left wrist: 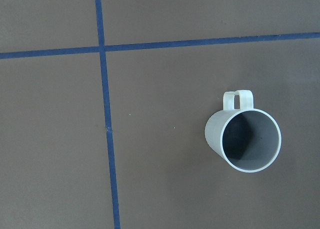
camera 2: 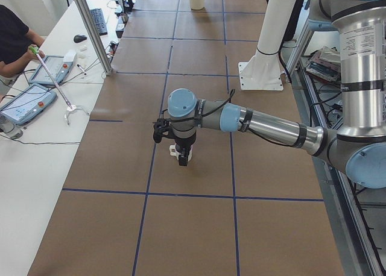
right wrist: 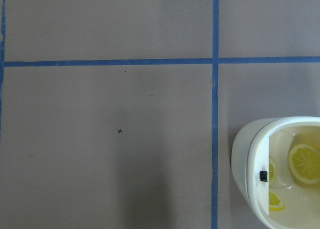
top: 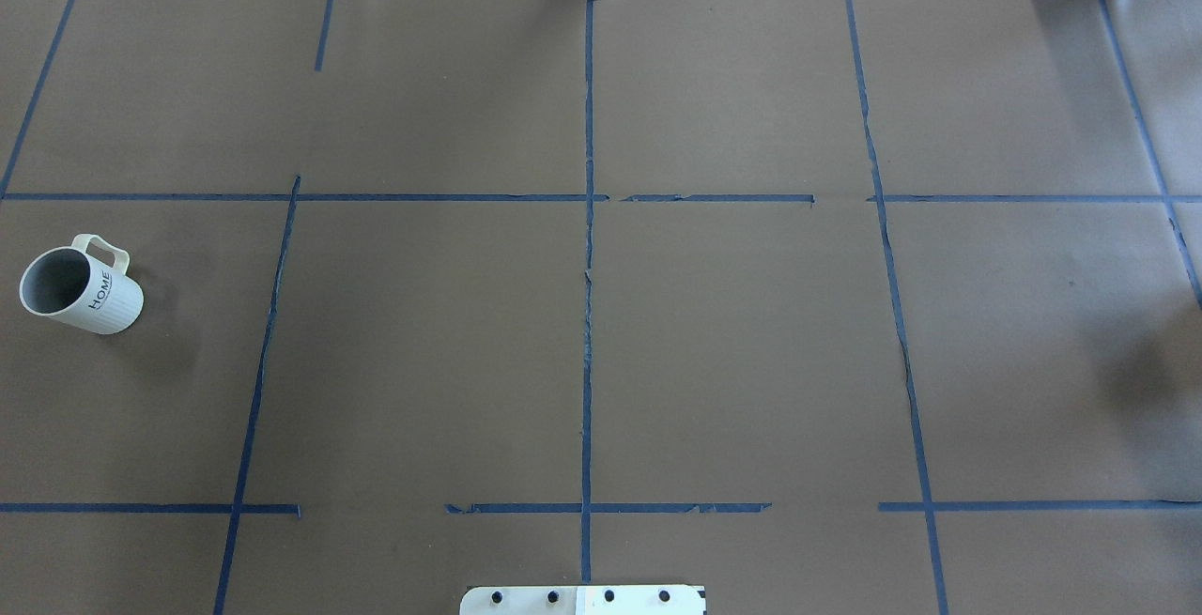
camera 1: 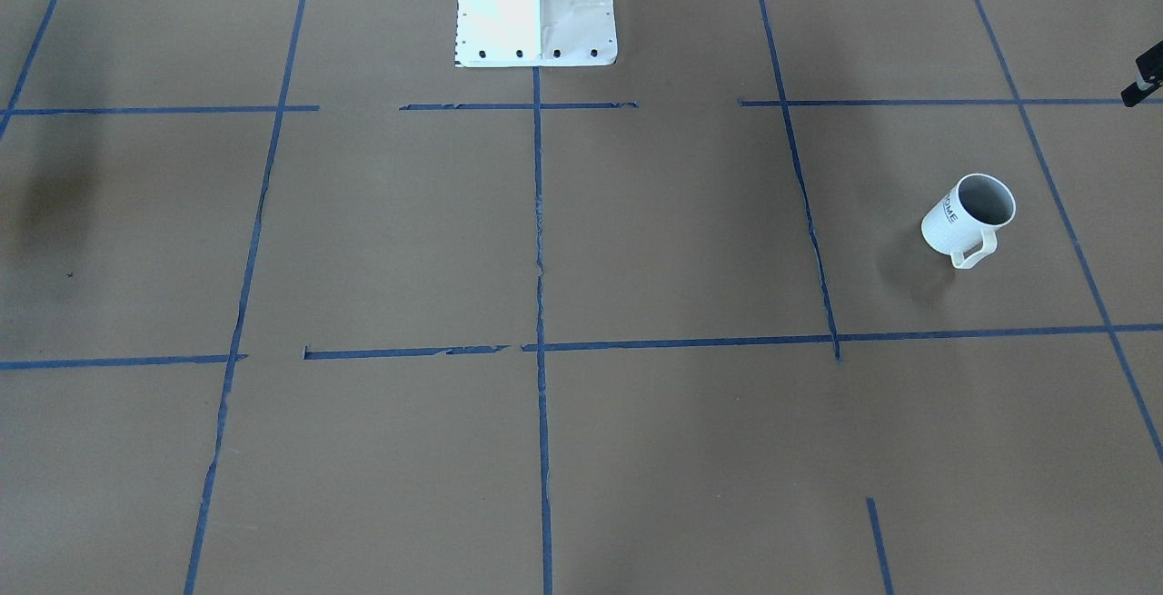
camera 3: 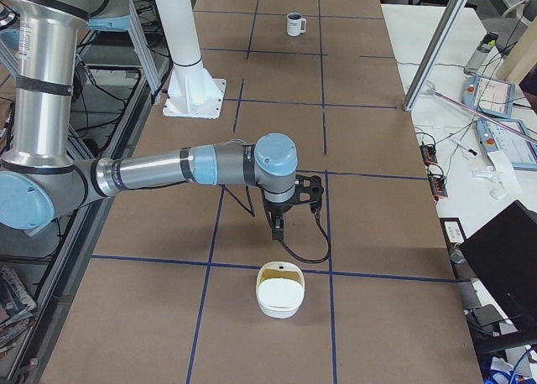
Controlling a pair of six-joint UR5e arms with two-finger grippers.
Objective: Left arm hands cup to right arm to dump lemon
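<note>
The white mug (left wrist: 243,137) stood upright on the surface (left wrist: 160,189), at four o'clock in my left wrist view, handle toward twelve; whether my left fingers (camera 2: 183,159) or right fingers (camera 3: 276,227) were clenched, I couldn't tell.

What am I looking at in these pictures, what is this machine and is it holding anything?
Two robot arms stand at a brown table with blue tape lines. Two pictures look down from fixed cameras, two from the table's ends, two from cameras on the wrists. The left arm hangs near a white cup, which looks empty. The right arm hangs near a white container with lemon slices in it. Neither arm seems to hold anything.
</note>
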